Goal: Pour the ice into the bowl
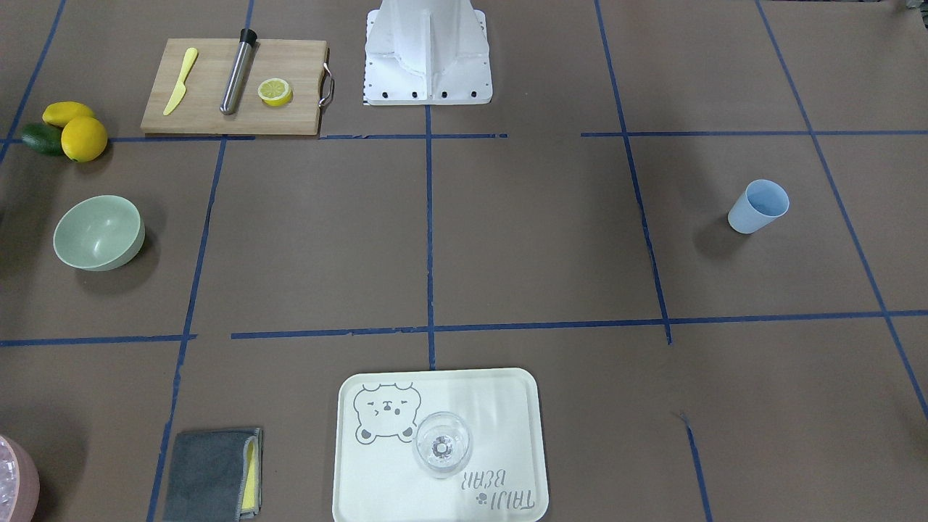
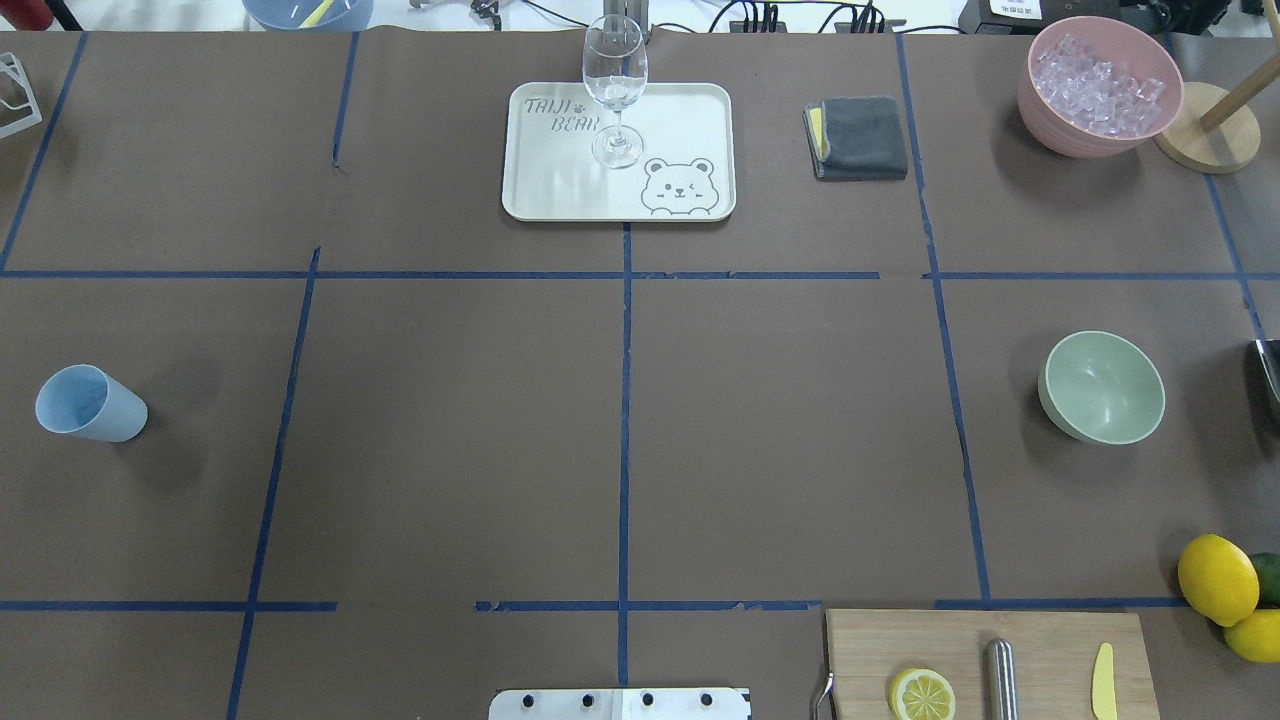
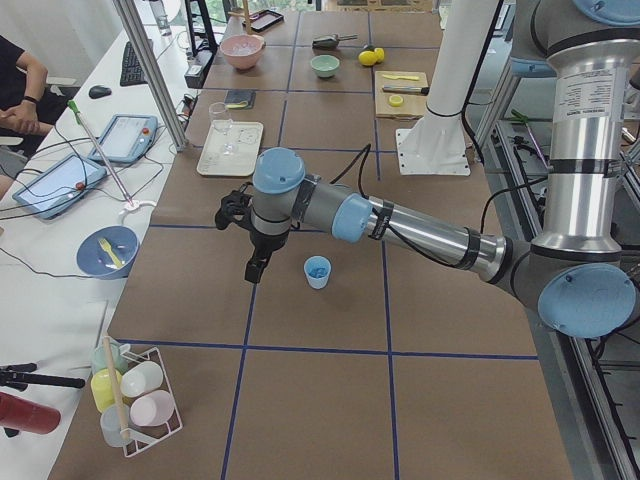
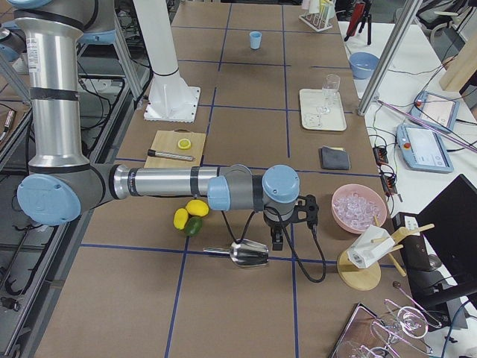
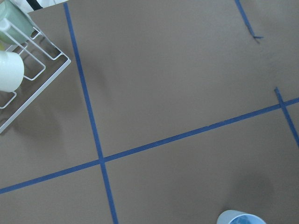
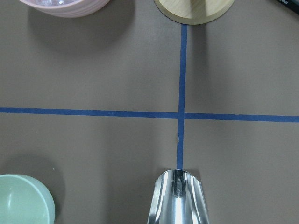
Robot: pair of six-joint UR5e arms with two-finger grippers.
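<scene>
Brown taped surface (image 2: 450, 450): ice (image 2: 1098, 80) fills the pink bowl (image 2: 1060, 135) at the far right corner, and the green bowl (image 2: 1103, 387) stands well apart, nearer the robot. Whether the left claw (image 3: 255, 270) and right claw (image 4: 277, 240) are wide or narrow cannot be told. A scoop (image 4: 250, 254) sits just beneath the right claw.

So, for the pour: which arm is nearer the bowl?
Right. The right tool hangs over the scoop near the bowl; the left tool is far off by the blue cup.
</scene>
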